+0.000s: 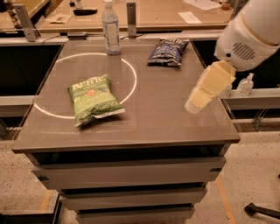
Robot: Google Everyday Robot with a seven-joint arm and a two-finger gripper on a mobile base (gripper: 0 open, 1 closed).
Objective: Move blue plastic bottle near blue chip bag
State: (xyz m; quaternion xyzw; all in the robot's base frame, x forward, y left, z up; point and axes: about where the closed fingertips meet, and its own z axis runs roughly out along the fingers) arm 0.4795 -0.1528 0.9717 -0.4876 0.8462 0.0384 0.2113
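Note:
The blue plastic bottle (110, 29) stands upright at the back of the table, left of centre, with a white cap and a pale label. The blue chip bag (168, 45) lies flat at the back right of the table, well apart from the bottle. My gripper (195, 103) is a cream-coloured piece at the end of the white arm (249, 35). It hangs above the table's right side, in front of the blue chip bag and far from the bottle. It holds nothing that I can see.
A green Kettle chip bag (92, 99) lies left of centre on the grey table (148, 127), across a white circle line (130, 81). A small clear bottle (245, 84) stands on a ledge to the right. A wooden counter (157, 13) runs behind.

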